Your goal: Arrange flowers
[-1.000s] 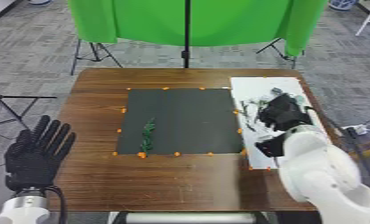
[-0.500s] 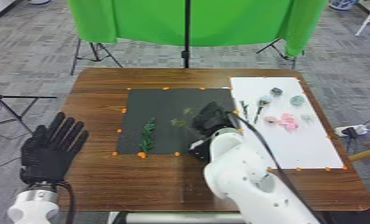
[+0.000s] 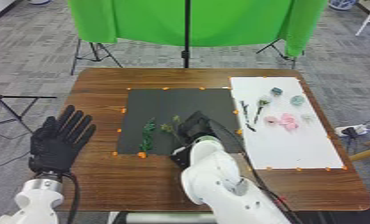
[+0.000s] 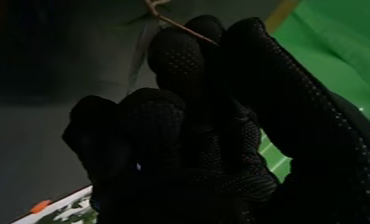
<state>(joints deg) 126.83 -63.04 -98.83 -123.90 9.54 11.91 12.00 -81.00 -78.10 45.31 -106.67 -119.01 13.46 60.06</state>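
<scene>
- Now, two hands: the left (image 3: pixel 53 147) beside the black mat (image 3: pixel 164 102), fingers straight and spread; the right (image 3: pixel 197 126) over the mat, pinching one thin sprig (image 3: pixel 170 128) between thumb and fingertips.
- One leafy green sprig (image 3: pixel 148 135) lies on the mat's left part.
- On the white sheet (image 3: pixel 297 150): two blue-green heads, one pale flower (image 3: pixel 263 101) on a dark stem, one dark twig (image 3: pixel 245 110), and pink blooms (image 3: pixel 288 121) — too blurred to count.
- In the wrist view, the pinched stem (image 4: pixel 177 22) is cut off at the edge — its gripped end hidden.
</scene>
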